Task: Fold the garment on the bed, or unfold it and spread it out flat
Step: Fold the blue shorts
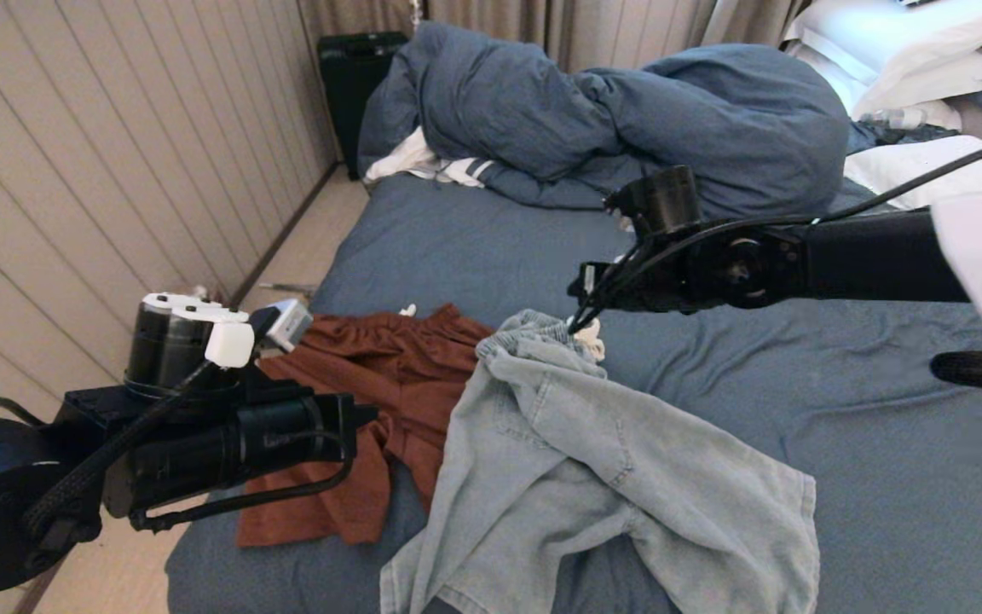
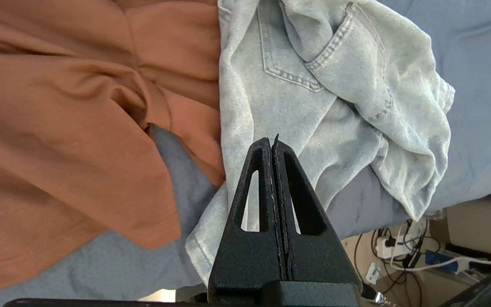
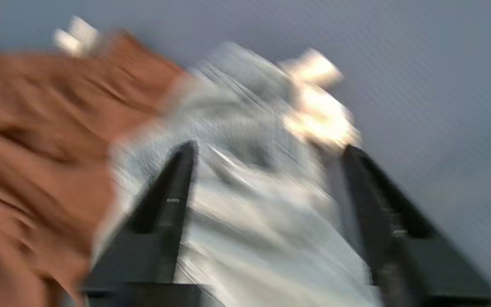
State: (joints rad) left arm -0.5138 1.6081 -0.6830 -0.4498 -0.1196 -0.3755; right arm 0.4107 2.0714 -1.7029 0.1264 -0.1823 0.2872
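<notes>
1. We see the bed (image 1: 883, 477) filling most of the head view, its slate-blue sheet wrinkled; a bunched blue duvet (image 1: 627, 111) lies heaped across its far end, with white pillows (image 1: 909, 51) at the far right corner and a bit of white striped cloth (image 1: 431, 166) poking out from under the duvet's left side.
2. On the near part of the sheet lie two garments; the pale denim shorts (image 1: 593, 460) are crumpled, waistband toward the far side, and they overlap the right edge of the rust-brown garment (image 1: 372, 392), which lies beside them toward the bed's left edge.
3. We find the right gripper (image 3: 267, 170) over the waistband of the denim shorts; its jaws stand well apart, one on either side of the cloth, and we cannot tell whether they touch it, since that view is smeared.
4. The left gripper (image 2: 273, 149) hovers over the near edge of the bed above both garments; its jaws are pressed together with nothing between them.
5. The head view shows a panelled wall (image 1: 116, 170), a dark box (image 1: 355, 77) at the far end of the floor strip and curtains behind the bed; the left arm's bulk hides part of the brown garment there.
6. The left wrist view shows the shorts' back pocket (image 2: 288, 55) and stitching most clearly, plus a tangle of cables (image 2: 403, 251) on the floor beyond the bed's edge.
</notes>
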